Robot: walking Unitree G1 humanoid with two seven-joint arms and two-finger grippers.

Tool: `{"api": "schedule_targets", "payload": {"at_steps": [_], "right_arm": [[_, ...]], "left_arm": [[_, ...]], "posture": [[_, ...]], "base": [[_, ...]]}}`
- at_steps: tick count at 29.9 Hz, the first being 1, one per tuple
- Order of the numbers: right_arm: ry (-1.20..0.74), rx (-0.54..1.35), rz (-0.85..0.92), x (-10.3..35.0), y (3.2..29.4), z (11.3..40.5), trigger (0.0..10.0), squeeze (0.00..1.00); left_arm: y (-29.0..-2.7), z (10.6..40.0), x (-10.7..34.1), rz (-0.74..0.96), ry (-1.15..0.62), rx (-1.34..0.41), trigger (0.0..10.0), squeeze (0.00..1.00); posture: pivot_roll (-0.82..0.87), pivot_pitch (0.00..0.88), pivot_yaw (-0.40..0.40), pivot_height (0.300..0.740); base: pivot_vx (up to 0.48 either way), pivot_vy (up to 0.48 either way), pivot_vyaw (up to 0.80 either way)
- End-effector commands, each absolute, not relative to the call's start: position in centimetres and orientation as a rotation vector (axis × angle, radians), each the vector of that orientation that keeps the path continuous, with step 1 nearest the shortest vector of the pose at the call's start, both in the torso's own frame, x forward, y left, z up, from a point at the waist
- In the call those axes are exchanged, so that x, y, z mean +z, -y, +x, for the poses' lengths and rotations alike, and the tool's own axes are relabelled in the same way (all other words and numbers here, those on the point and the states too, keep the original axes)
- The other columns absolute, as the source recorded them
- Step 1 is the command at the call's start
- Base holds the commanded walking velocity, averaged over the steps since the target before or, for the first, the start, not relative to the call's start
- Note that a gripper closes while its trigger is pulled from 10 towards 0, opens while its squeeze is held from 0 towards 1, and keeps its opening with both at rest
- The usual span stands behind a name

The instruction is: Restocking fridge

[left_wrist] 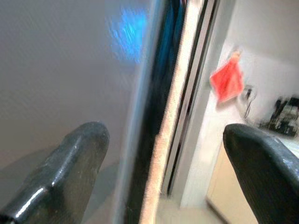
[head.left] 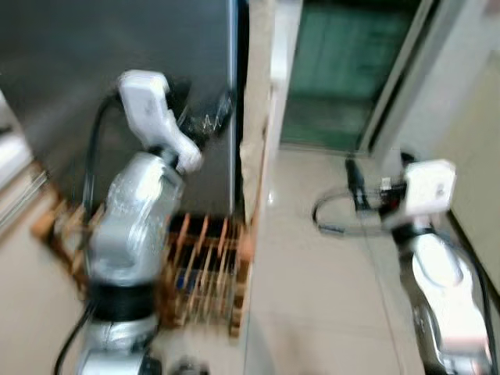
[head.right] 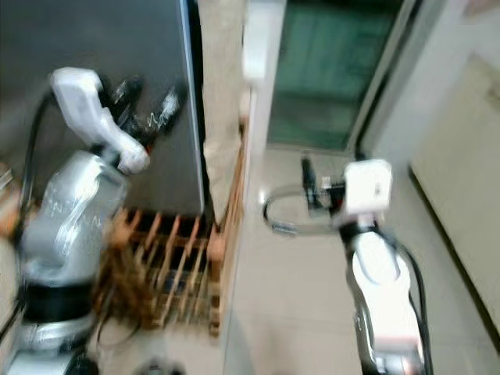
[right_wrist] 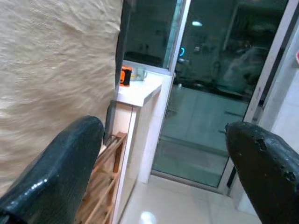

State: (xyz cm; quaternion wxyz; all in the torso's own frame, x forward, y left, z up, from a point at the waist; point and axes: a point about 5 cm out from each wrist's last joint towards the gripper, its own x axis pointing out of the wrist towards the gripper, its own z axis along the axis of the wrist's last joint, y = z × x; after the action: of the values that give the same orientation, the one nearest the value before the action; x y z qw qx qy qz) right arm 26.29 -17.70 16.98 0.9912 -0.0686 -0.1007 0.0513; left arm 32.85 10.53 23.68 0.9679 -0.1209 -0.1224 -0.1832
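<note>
The fridge (head.left: 94, 70) is a tall dark grey body on the left, with its door closed. My left gripper (head.left: 211, 117) is raised against its front, close to the right edge (head.left: 233, 94). In the left wrist view the left gripper (left_wrist: 163, 158) is open, and that edge runs between the fingers (left_wrist: 70, 163). My right gripper (head.left: 353, 187) hangs over the tiled floor (head.left: 312, 273) to the right. In the right wrist view it (right_wrist: 163, 154) is open with nothing between its fingers. The head views are blurred.
A wooden slatted rack (head.left: 205, 266) stands on the floor at the fridge's foot. A beige textured panel (head.left: 256, 117) rises beside the fridge. Behind it is a dark glass door (head.left: 344, 70). A red cloth (left_wrist: 227, 79) hangs on a far white wall.
</note>
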Motion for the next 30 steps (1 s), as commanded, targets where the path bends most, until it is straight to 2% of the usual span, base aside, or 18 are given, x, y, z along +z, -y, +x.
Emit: {"api": "schedule_targets", "payload": {"at_steps": [1, 5, 8, 13, 25, 30], "right_arm": [[0.202, 0.098, -0.137, 16.9, 17.8, 26.4, 10.0, 0.00], [0.211, 0.107, -0.144, 17.1, 17.7, 26.5, 10.0, 0.00], [0.198, 0.098, -0.164, 17.0, 17.8, 26.5, 10.0, 0.00], [0.198, 0.092, -0.150, 16.8, 17.9, 26.2, 10.0, 0.00], [0.194, 0.110, -0.153, 16.5, 17.5, 26.2, 10.0, 0.00], [0.184, 0.114, -0.148, 16.3, 17.3, 26.3, 10.0, 0.00]], "left_arm": [[-9.9, 34.2, 24.9, -0.240, 0.256, -0.316, 10.0, 0.00], [-9.2, 34.8, 27.5, -0.268, 0.355, -0.330, 10.0, 0.00], [-8.8, 35.0, 27.9, -0.268, 0.364, -0.354, 10.0, 0.00], [-8.2, 35.4, 27.8, -0.294, 0.354, -0.351, 10.0, 0.00], [-8.0, 36.6, 27.2, -0.247, 0.298, -0.222, 10.0, 0.00], [-6.2, 36.7, 26.7, -0.232, 0.246, -0.308, 10.0, 0.00]], "posture": [[-0.15, 0.000, -0.012, 0.727], [-0.17, 0.000, -0.007, 0.727], [-0.17, 0.000, -0.005, 0.727], [-0.19, 0.000, -0.001, 0.727], [-0.18, 0.001, -0.002, 0.727], [-0.18, 0.008, -0.007, 0.727]], "base": [[0.000, 0.000, 0.00], [0.000, 0.000, 0.00], [0.000, 0.000, -0.17], [0.000, 0.000, -0.69], [0.000, 0.000, 0.00], [0.000, 0.000, 0.00]]}}
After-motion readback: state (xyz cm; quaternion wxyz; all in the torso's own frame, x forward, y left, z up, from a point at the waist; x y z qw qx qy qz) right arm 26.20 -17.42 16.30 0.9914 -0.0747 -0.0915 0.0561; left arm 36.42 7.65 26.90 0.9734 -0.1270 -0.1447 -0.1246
